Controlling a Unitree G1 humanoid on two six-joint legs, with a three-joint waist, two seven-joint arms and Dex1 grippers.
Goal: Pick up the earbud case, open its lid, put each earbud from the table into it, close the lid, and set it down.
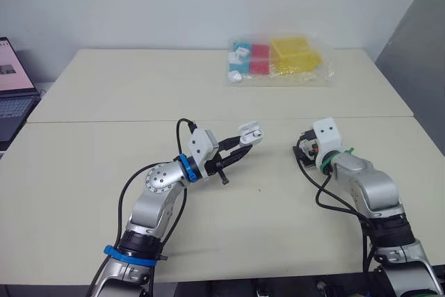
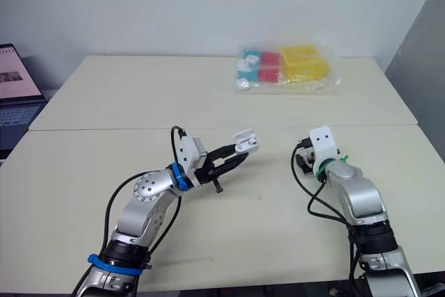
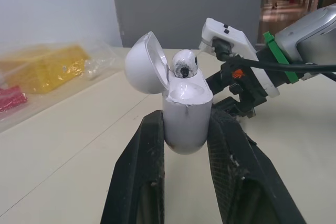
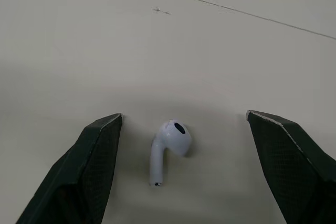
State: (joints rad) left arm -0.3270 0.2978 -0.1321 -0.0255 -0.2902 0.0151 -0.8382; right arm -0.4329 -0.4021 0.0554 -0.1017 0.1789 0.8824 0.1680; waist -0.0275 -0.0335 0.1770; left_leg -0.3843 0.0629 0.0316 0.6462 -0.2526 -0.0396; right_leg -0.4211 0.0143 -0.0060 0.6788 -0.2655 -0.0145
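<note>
**Held case open: one bud in, one on desk**

Saw wide pale desk (image 1: 104, 102), seam running across its mid. Noted clear bag (image 1: 281, 60) of yellow, red & blue boxes at desk's far side, right of centre. Noted laptop (image 1: 14, 95), open, at robot's far left, beside desk edge.

Found left jaws pressed in on both sides of earbud case (image 1: 251, 132), pinching its lower body, w/ case raised clear of desk near the centre. Saw lid (image 3: 144, 64) swung back, fully open. Saw seated earbud (image 3: 184, 64) in case, rounded head poking up out of the top.

Found right jaws spread wide, tips down close to desk, near case & to its right. Spotted loose earbud (image 4: 169, 148) lying on desk betw. those spread tips, touching neither; stem pointed back toward the wrist, head away from it.
</note>
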